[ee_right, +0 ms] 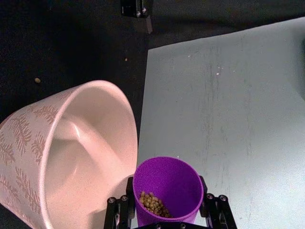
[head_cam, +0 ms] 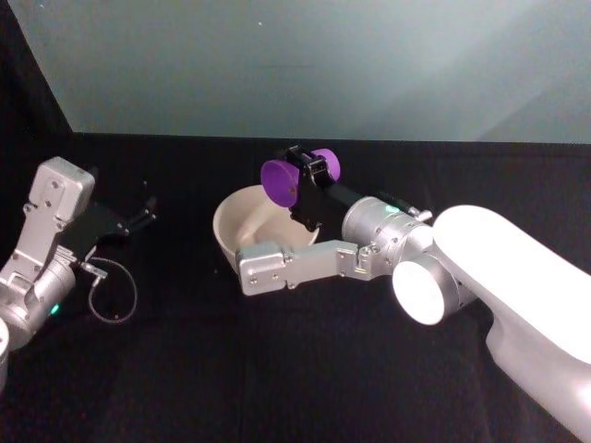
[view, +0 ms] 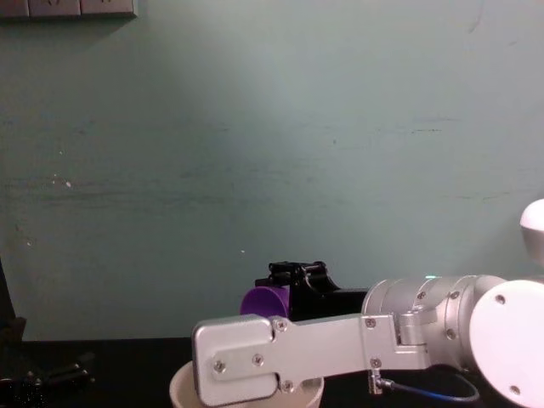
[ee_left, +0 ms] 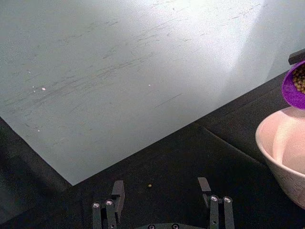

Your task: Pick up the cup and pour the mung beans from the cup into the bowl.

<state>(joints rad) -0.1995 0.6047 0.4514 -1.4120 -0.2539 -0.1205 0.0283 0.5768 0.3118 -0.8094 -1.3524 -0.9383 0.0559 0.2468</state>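
Right wrist view: the fingers (ee_right: 215, 210) of the right gripper (ee_right: 167, 211) are clamped on either side of the cup (ee_right: 167, 183), gripping its wall with the mouth facing the wrist camera. The beans (ee_right: 152, 204) lie heaped against the cup's low side, well short of the lip. In the head view the cup (head_cam: 277, 182) lies tipped almost on its side in the air, mouth toward the robot's left, above the far part of the bowl (head_cam: 242, 217), which stands on the tabletop (head_cam: 277, 369). No beans show in the part of the bowl that can be seen, so the pour looks barely begun. The main risk, as I judge it, is aim: the mouth hangs nearer the rim than the middle, so a quick roll of the wrist could send beans past the edge or bouncing off the smooth inner wall. Two stray beans lie on the cloth as it is. The cup is smooth and tapered, so it could creep between the fingers as the tilt steepens — a slip would drop it into the bowl. The right arm (head_cam: 286, 268) crosses just in front of the bowl's near side; I cannot tell whether they touch, but a sweep of that link could shove the bowl out from under the stream. The left gripper (head_cam: 138, 214) sits parked at the left of the tabletop, well apart, fingers spread with nothing between them.
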